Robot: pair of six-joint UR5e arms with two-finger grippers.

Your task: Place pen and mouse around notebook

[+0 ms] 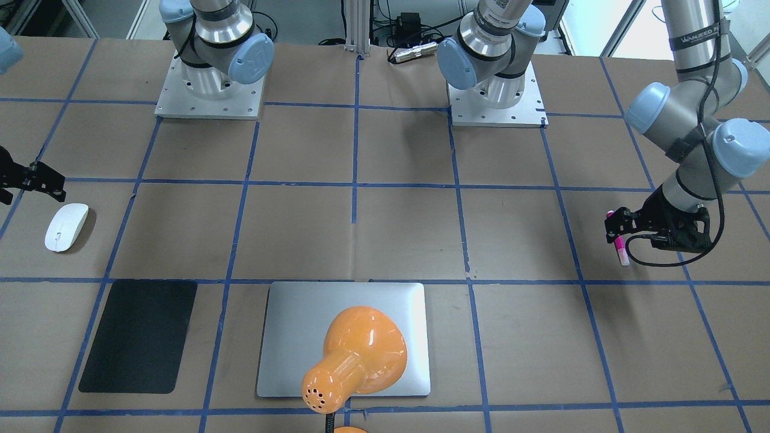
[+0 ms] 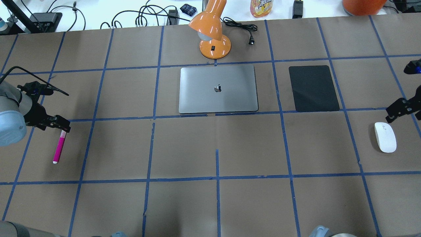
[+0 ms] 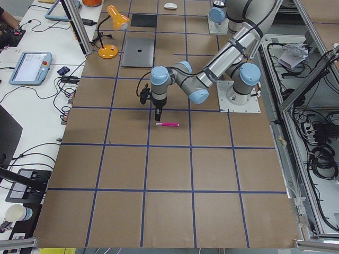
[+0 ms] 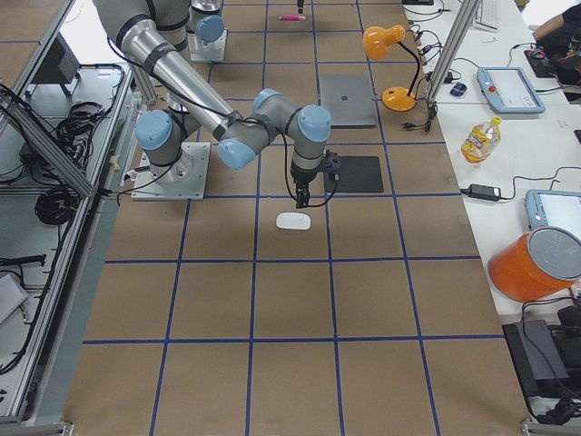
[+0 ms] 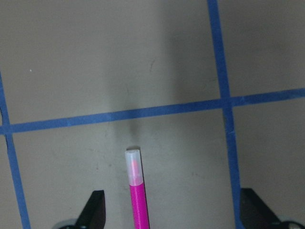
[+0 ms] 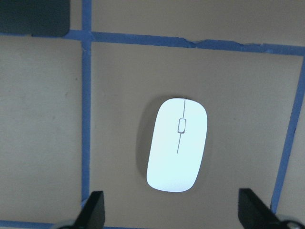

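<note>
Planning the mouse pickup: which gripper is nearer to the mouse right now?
Right. The right gripper hangs open close above the mouse, not touching it. The left gripper is at the opposite end of the table, open over one end of the pen.

Notebook [image 2: 218, 89] lies mid-table [image 2: 250, 204], far side from robot, w/ lamp [image 2: 214, 46] just behind it & mat [image 2: 313, 88] beside it on robot's R. Mouse [image 2: 385, 137] sits further R & nearer robot, apart from mat. Pen [image 2: 59, 148] lies far L, also nearer robot, well apart from notebook.
</note>
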